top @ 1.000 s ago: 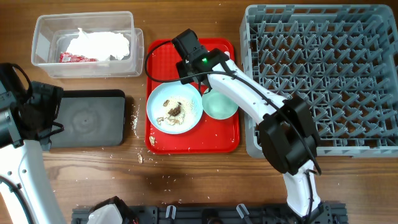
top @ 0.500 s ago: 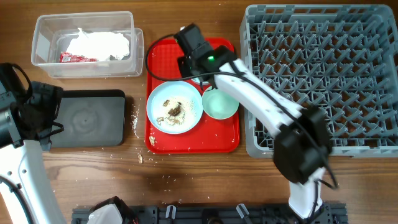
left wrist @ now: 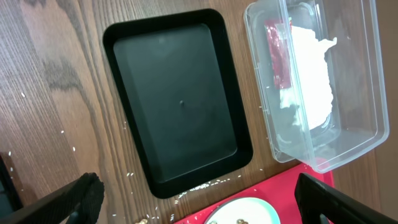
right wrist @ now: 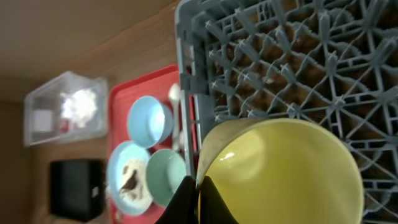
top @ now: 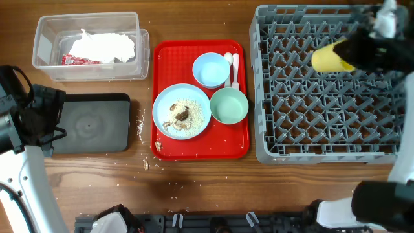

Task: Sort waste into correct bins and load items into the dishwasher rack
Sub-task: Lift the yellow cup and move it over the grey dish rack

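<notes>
Crockery sits on the red tray (top: 200, 147) in the middle of the tabletop (top: 194, 188): the pale blue plate (top: 203, 120) with brown-and-white scraps (top: 181, 114) on it, the mint-green bowl (top: 229, 105) just beside its right edge, the light blue bowl (top: 211, 69) behind them, and the white spoon and fork (top: 231, 65) just beside that bowl. The yellow cup (top: 328, 58) is off the tray, held tilted in the air above the far part of the dishwasher rack (top: 323, 129) and blurred in the overhead view; the right fingers (right wrist: 199, 208) are clamped on its rim. The left fingers (left wrist: 81, 196) stand wide apart and hold nothing, above the black tray (left wrist: 180, 106), which lies just beside the clear tub (top: 45, 52). In the tub lie white napkins (top: 103, 45) and the red wrapper (top: 77, 60). Crumbs (top: 142, 126) dot the tabletop between black tray and red tray
</notes>
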